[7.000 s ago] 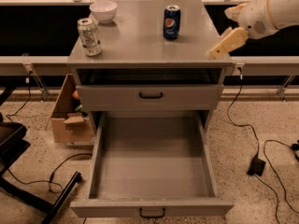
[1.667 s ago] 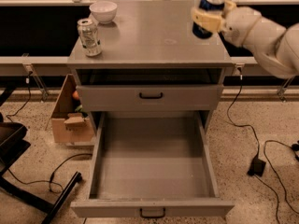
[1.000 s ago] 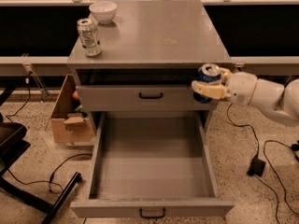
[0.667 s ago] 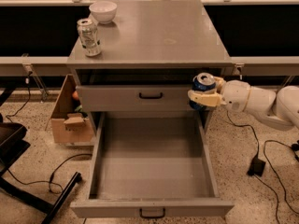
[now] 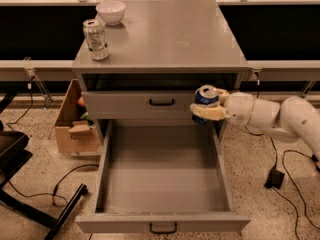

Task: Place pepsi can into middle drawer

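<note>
Camera view: tool point(image 5: 203, 109) (gripping pepsi can point(image 5: 206, 96)) has dropped closer to middle drawer point(image 5: 160, 179).

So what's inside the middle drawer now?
The middle drawer shows only bare floor. The gripper, jaws shut on the pepsi can, hangs over its back right corner, covering it.

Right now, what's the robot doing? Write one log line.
gripper: shut on pepsi can | spot: above back-right corner of middle drawer | drawer: open

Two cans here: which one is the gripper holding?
The dark blue pepsi can, clasped by the gripper above the back right corner of the open middle drawer. The silver-green can stands on the tabletop.
</note>
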### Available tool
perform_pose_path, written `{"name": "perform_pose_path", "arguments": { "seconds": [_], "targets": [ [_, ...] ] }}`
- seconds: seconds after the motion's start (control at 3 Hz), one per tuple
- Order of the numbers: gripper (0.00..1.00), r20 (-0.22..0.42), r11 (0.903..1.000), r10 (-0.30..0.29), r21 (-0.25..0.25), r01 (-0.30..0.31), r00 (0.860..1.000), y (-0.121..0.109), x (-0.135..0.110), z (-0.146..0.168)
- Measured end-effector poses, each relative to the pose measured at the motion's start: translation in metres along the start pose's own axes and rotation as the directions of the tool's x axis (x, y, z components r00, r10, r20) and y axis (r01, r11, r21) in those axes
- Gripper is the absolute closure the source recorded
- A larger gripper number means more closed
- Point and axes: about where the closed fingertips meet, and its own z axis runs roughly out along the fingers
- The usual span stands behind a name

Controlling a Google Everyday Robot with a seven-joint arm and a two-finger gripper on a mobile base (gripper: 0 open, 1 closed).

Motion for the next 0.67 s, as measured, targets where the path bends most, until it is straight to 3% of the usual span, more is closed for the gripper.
{"name": "perform_pose_path", "arguments": {
  "seconds": [0.33, 0.67],
  "targets": [
    [1.00, -0.015, 0.9936, 0.060, -0.095, -0.062, 0.998, 0.032, 0.062, 0.044],
    [1.00, -0.044, 0.9796, 0.106, -0.167, -0.112, 0.993, 0.056, 0.126, 0.085]
  ]
}}
